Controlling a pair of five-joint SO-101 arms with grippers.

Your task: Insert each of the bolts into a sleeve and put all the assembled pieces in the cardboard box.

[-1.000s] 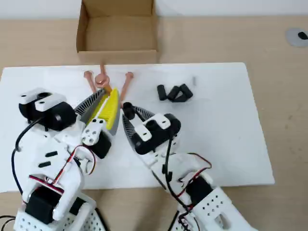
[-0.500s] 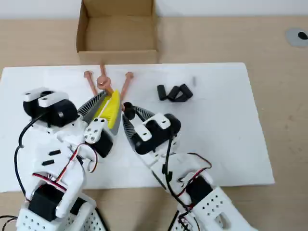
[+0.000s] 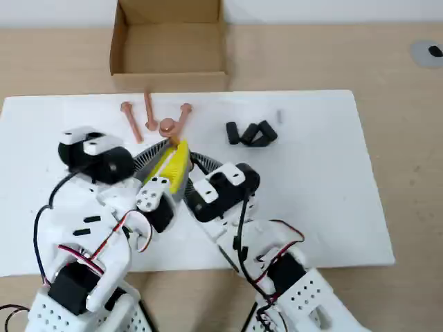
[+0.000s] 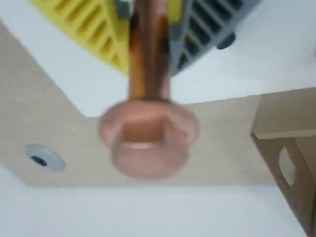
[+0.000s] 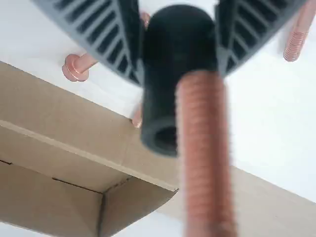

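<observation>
My left gripper [image 3: 170, 144], with one yellow and one grey finger, is shut on a copper bolt [image 3: 168, 127] near its head, seen close up as bolt [image 4: 148, 133] below the gripper [image 4: 148, 29]. My right gripper [image 5: 175, 44] is shut on a black sleeve [image 5: 175, 74]. The held bolt's threaded shaft [image 5: 202, 158] stands just in front of the sleeve's opening. In the high view the left gripper covers the sleeve. Three loose bolts [image 3: 129, 117] lie on the white mat below the cardboard box [image 3: 169, 43].
A cluster of black sleeves [image 3: 250, 133] lies right of the bolts on the white mat [image 3: 318, 194]. The open box [image 5: 69, 163] stands just off the mat's far edge. A grey disc [image 3: 428, 52] sits on the table at the far right.
The left arm has swung to the right with the bolt, bringing it over the right gripper's sleeve. The right arm has stayed put.
</observation>
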